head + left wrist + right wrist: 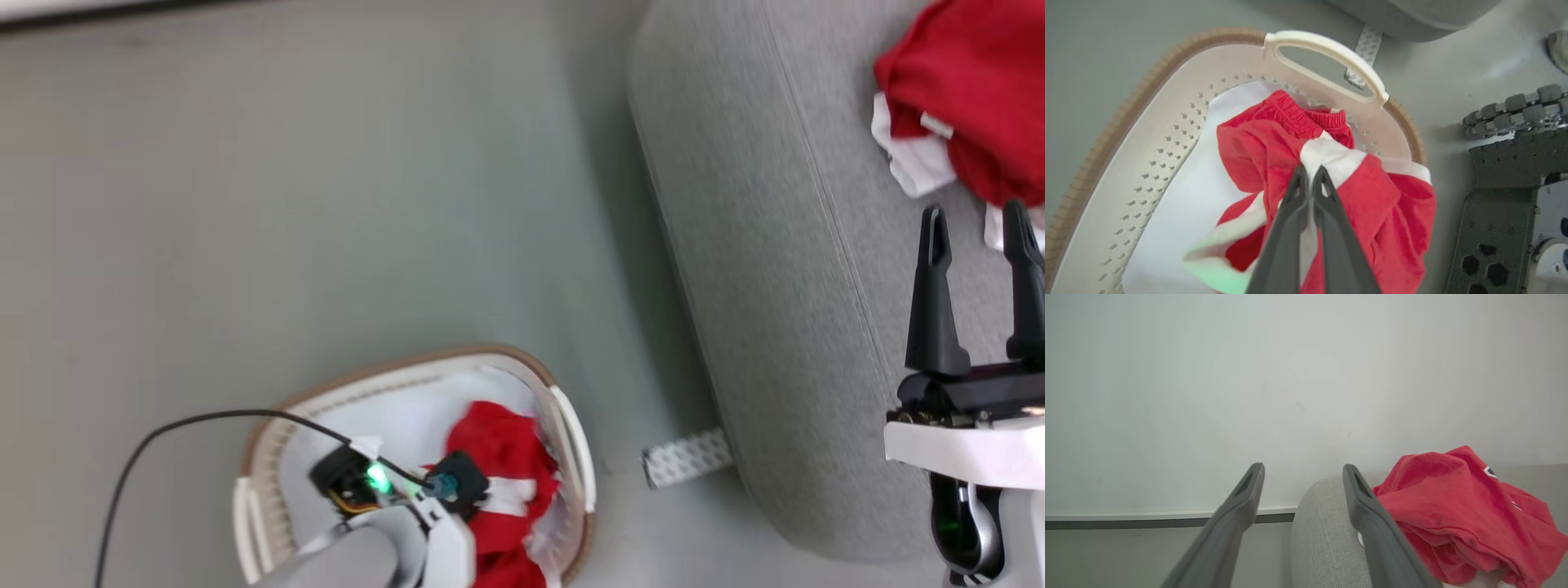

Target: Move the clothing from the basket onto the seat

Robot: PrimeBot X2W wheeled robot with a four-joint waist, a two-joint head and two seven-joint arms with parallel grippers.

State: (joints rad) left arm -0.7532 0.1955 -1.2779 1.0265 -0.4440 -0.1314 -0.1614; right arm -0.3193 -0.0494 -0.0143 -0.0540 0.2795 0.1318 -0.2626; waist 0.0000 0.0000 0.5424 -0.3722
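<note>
I take this for a living room, or a room dressed up as one. A big grey fabric sofa (775,286) with rounded edges stands on a smooth, pale grey-green floor (326,204). Near it on the floor sits a white plastic laundry basket (571,441) with a brown rim and red and white clothes (498,441) inside, and more red clothes lie on the sofa. Behind the sofa I see a plain white wall (1290,375) with a dark skirting strip (1147,523) at its foot.
</note>
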